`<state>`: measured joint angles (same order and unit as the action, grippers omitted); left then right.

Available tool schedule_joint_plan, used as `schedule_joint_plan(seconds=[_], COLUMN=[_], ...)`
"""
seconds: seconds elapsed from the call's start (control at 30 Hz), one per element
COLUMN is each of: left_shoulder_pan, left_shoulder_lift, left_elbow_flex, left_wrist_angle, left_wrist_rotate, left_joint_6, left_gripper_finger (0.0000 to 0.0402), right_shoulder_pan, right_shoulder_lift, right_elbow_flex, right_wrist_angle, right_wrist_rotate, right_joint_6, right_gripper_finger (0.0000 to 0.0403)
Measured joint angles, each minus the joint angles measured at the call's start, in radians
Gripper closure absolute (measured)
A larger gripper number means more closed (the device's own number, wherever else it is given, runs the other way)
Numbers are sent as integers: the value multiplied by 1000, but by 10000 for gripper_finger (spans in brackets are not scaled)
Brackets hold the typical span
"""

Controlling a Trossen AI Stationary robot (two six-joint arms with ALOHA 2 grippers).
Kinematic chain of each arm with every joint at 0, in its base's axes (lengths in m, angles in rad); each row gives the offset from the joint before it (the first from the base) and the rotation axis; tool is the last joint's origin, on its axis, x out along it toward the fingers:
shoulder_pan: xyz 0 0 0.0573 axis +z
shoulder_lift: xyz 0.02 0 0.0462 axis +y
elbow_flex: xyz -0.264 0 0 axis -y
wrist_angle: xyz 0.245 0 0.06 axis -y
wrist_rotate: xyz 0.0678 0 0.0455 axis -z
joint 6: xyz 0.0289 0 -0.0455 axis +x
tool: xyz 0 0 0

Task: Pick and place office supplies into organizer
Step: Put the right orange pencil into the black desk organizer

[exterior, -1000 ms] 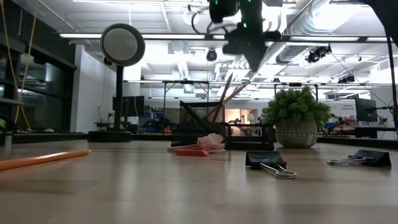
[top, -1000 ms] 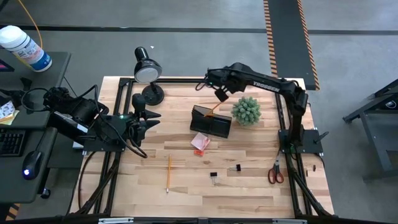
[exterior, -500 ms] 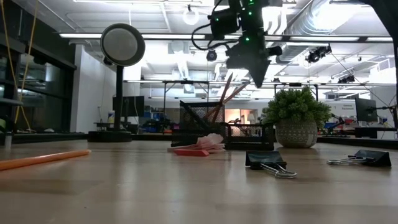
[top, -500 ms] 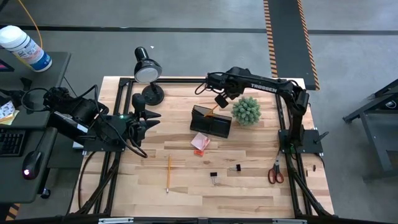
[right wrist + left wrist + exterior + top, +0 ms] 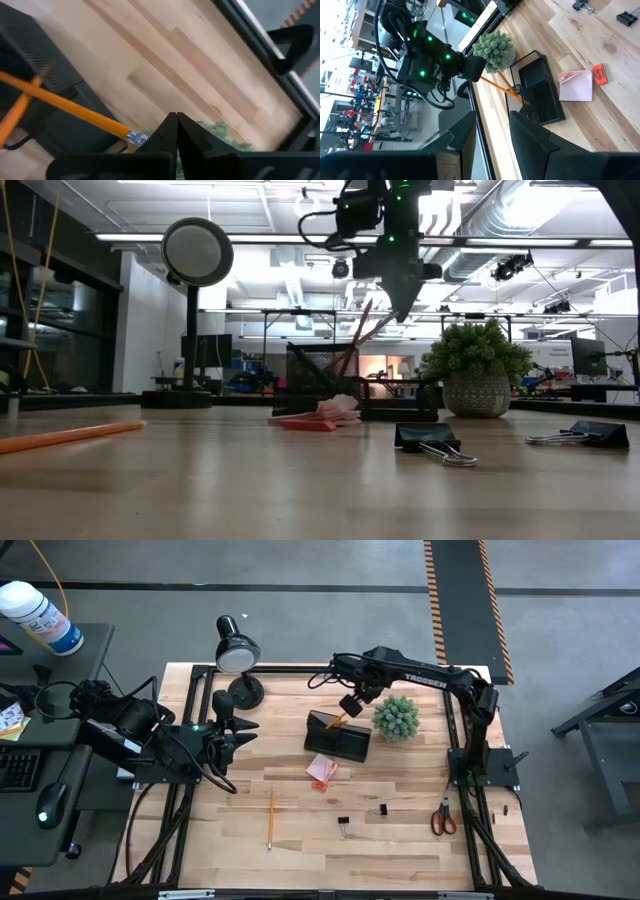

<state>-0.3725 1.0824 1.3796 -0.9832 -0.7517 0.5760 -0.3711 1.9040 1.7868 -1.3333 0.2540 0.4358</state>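
Ok so quick rundown, biggest stuff first. Right gripper [image 5: 351, 706] hangs just over the organizer [image 5: 338, 739], fingers pressed together w/ nothing between them afaict. The eraser end of one leaning pencil [image 5: 65, 106] sits just beside the tips. Left gripper [image 5: 492, 116] is parked well off to the side by the table [image 5: 300, 860] edge, fingers spread, holding nothing.

Handling, my guess:
- organizer: right under the right gripper. It's light mesh and prob slides if bumped, so drop things in from above, don't shove.
- scissors [image 5: 442, 818]: far from both grippers, near the front-right post. Stiff and the heaviest bit here. I'd grab across the blades near the pivot, since the handles look awkward for two fingers.
- sticky pad [image 5: 322, 768]: on the front side of the organizer, not far below the right gripper. It's soft and the top sheets look curled up, so pinch the whole stack by its edges.
- loose pencil [image 5: 271, 817]: between the two grippers, nearer the front. Stiff, light, rolls easily. Take it mid-shaft.
- binder clips [image 5: 343, 825]: lying just in front of the pad. Tiny, hard and slippery, so pinch the black body, not the wire loops.

Counts: 1 organizer, 1 scissors, 1 pad, 3 pencils (2 in the organizer, 1 on the table), 2 clips. No pens that I can see.
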Motion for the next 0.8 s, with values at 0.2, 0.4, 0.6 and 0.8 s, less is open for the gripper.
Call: schedule_joint_plan(seconds=[0.2,0.4,0.6,0.8], left_shoulder_pan=[0,0,0,0], left_shoulder_lift=[0,0,0,0], left_elbow_flex=[0,0,0,0], left_wrist_angle=[1,1,1,1], left_wrist_rotate=[-19,-26,-26,-26], left_joint_6=[4,3,-3,-5], left_gripper_finger=[295,295,296,295], right_shoulder_pan=[22,62,106,181], right_shoulder_lift=[-61,-133,-166,-166], right_elbow_flex=[0,0,0,-2], right_wrist_angle=[9,63,-36,-228], right_wrist_rotate=[-5,3,146,345], right_joint_6=[3,10,110,287], right_gripper_finger=[403,403,403,403])
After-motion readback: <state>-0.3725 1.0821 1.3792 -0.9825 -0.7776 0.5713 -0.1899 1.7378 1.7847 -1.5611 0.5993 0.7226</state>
